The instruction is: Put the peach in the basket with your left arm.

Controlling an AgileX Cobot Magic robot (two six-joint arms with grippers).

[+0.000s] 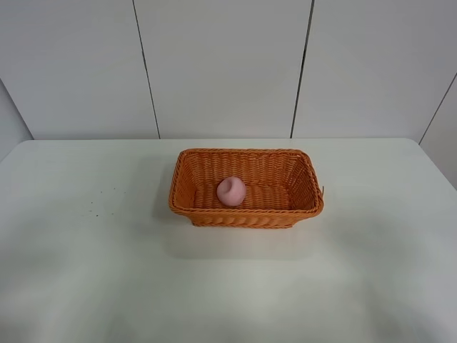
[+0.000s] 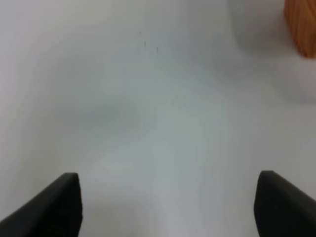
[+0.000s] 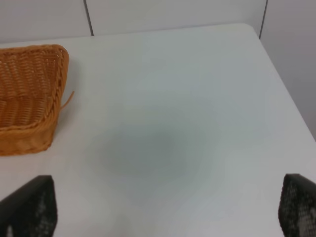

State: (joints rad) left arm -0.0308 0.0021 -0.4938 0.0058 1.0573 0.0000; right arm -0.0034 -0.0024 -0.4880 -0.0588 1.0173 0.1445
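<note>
The pale pink peach lies inside the orange woven basket, left of its middle, on the white table. No arm shows in the exterior high view. In the left wrist view my left gripper is open and empty over bare table, with a corner of the basket far off. In the right wrist view my right gripper is open and empty, with the basket's end off to one side.
The white table spreads around the basket. A few small dark specks mark it left of the basket. A white panelled wall stands behind the table's far edge.
</note>
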